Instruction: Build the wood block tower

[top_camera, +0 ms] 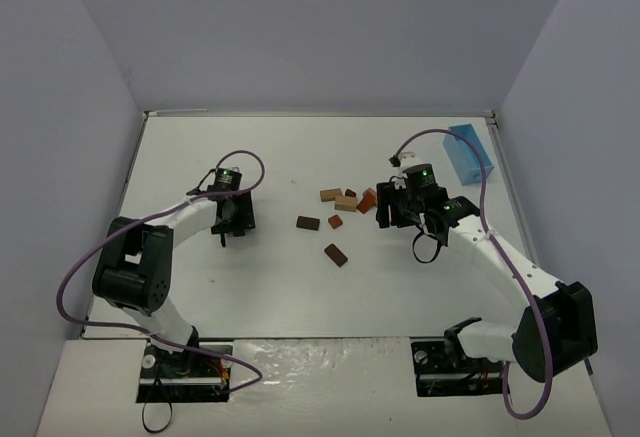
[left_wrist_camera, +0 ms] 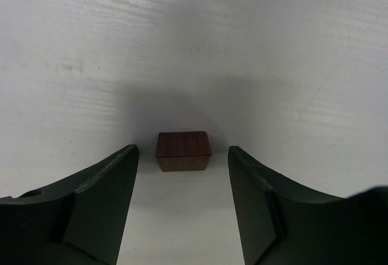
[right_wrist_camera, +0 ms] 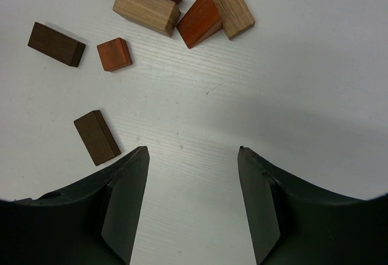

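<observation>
Currently left end effector [left_wrist_camera: 182, 148] is part open, gripping nothing, reddish block [left_wrist_camera: 183, 151] sat on worktop [left_wrist_camera: 273, 65] between its fingers [left_wrist_camera: 103, 186] untouched, so retract straight up without nudging; right end effector [right_wrist_camera: 193, 151] open, empty, loose blocks [right_wrist_camera: 145, 7] ahead-left of it.

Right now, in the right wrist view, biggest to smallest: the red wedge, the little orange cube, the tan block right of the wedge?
1. tan block
2. red wedge, nearly alike, so unsure
3. little orange cube, clearly smallest
</observation>
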Action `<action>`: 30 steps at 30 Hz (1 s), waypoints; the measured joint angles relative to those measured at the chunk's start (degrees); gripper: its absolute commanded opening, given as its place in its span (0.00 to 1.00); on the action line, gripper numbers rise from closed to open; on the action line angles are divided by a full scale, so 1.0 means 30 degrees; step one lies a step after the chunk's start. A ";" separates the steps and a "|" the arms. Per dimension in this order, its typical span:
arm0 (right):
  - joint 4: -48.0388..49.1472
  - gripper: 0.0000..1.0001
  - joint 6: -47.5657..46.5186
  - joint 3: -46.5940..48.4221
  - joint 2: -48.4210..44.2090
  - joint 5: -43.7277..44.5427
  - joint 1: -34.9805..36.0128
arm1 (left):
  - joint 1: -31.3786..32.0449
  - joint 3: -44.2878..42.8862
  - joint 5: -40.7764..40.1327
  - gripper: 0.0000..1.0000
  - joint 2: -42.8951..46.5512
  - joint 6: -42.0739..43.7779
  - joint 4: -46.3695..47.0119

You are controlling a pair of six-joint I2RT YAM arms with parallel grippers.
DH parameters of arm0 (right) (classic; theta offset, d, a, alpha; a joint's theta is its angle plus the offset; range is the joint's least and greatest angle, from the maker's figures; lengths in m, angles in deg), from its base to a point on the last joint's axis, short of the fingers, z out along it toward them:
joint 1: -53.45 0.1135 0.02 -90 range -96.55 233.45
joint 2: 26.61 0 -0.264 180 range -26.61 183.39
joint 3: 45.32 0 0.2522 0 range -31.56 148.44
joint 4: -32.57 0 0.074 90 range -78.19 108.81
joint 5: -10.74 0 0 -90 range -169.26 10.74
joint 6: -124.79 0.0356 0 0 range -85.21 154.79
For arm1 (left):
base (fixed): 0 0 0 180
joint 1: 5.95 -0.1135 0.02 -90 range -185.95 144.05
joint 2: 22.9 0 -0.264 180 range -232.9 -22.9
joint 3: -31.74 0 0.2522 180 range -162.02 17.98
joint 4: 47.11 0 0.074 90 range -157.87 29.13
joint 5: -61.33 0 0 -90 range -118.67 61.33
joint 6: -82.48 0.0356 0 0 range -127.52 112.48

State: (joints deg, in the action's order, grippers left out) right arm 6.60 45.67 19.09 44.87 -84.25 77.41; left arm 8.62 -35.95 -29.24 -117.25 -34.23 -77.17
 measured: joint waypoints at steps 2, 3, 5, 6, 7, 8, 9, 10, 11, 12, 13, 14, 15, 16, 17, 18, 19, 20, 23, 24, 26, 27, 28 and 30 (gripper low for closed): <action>0.0000 0.57 -0.0044 0.0000 0.0024 0.0013 0.0222 | 0.0000 -0.0157 -0.0008 0.61 0.0064 -0.0089 -0.0544; 0.0002 0.57 -0.0070 0.0002 0.0064 0.0000 0.0455 | 0.0000 -0.0319 -0.0011 0.61 0.0130 -0.0149 -0.0948; 0.0007 0.57 -0.0115 0.0013 0.0254 -0.0030 0.1157 | 0.0000 -0.0822 -0.0037 0.62 0.0438 -0.0254 -0.1900; 0.0015 0.57 -0.0131 0.0027 0.0437 -0.0059 0.1559 | 0.0000 -0.1194 -0.0083 0.63 0.0755 -0.0292 -0.2400; 0.0028 0.57 -0.0153 0.0049 0.0654 -0.0098 0.1964 | 0.0000 -0.1629 -0.0147 0.63 0.1147 -0.0327 -0.2929; 0.0064 0.57 -0.0161 0.0105 0.0974 -0.0105 0.2433 | 0.0000 -0.2171 -0.0229 0.64 0.1650 -0.0346 -0.3343; 0.0103 0.57 -0.0168 0.0165 0.1306 -0.0109 0.2911 | 0.0000 -0.2726 -0.0314 0.65 0.2167 -0.0364 -0.3742; 0.0157 0.57 -0.0164 0.0241 0.1796 -0.0127 0.3466 | 0.0000 -0.3247 -0.0413 0.66 0.2729 -0.0385 -0.4020; 0.0158 0.57 -0.0157 0.0375 0.2257 -0.0121 0.4006 | 0.0000 -0.3757 -0.0526 0.67 0.3424 -0.0404 -0.4254; 0.0212 0.57 -0.0146 0.0534 0.2803 -0.0112 0.4503 | 0.0000 -0.4176 -0.0633 0.68 0.4132 -0.0415 -0.4459; 0.0308 0.57 -0.0127 0.0678 0.3396 -0.0103 0.4906 | 0.0000 -0.4474 -0.0728 0.71 0.4858 -0.0424 -0.4638; 0.0397 0.57 -0.0105 0.0790 0.3953 -0.0092 0.5257 | 0.0000 -0.4702 -0.0817 0.72 0.5581 -0.0447 -0.4807; 0.0462 0.57 -0.0083 0.0856 0.4431 -0.0081 0.5581 | 0.0000 -0.4844 -0.0899 0.73 0.6251 -0.0502 -0.4966; 0.0461 0.57 -0.0035 0.0937 0.4941 -0.0075 0.5848 | 0.0000 -0.4873 -0.1018 0.75 0.6907 -0.0526 -0.5162; 0.0486 0.57 0.0008 0.1018 0.5408 -0.0064 0.6030 | 0.0000 -0.4882 -0.1161 0.75 0.7473 -0.0550 -0.5460; 0.0530 0.56 0.0048 0.1098 0.5847 -0.0049 0.6161 | 0.0000 -0.4882 -0.1317 0.76 0.7985 -0.0575 -0.5819; 0.0554 0.56 0.0103 0.1172 0.6269 -0.0016 0.6278 | 0.0000 -0.4862 -0.1444 0.77 0.8396 -0.0601 -0.6104; 0.0571 0.56 0.0164 0.1254 0.6644 0.0020 0.6378 | 0.0000 -0.4790 -0.1569 0.79 0.8723 -0.0614 -0.6348; 0.0644 0.55 0.0326 0.1560 0.7666 0.0175 0.6676 | 0.0000 -0.4283 -0.2017 0.80 0.9567 -0.0617 -0.7148; 0.0703 0.54 0.0345 0.1661 0.8006 0.0291 0.6791 | 0.0000 -0.4040 -0.2173 0.80 0.9846 -0.0610 -0.7431; 0.0822 0.51 0.0355 0.1868 0.8693 0.0438 0.7113 | 0.0000 -0.3619 -0.2384 0.80 1.0381 -0.0600 -0.8033; 0.0883 0.47 0.0359 0.1963 0.8973 0.0520 0.7283 | 0.0000 -0.3478 -0.2445 0.80 1.0614 -0.0600 -0.8282; 0.0922 0.39 0.0366 0.2057 0.9181 0.0624 0.7434 | 0.0000 -0.3381 -0.2488 0.80 1.0808 -0.0600 -0.8469; 0.1061 0.15 0.0387 0.2335 0.9494 0.0751 0.7743 | -0.0029 -0.3326 -0.2559 0.80 1.1125 -0.0600 -0.8754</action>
State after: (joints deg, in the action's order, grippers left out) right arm 9.78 46.83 26.10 73.36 -82.00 100.64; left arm 8.53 -45.93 -36.92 -83.88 -36.03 -103.43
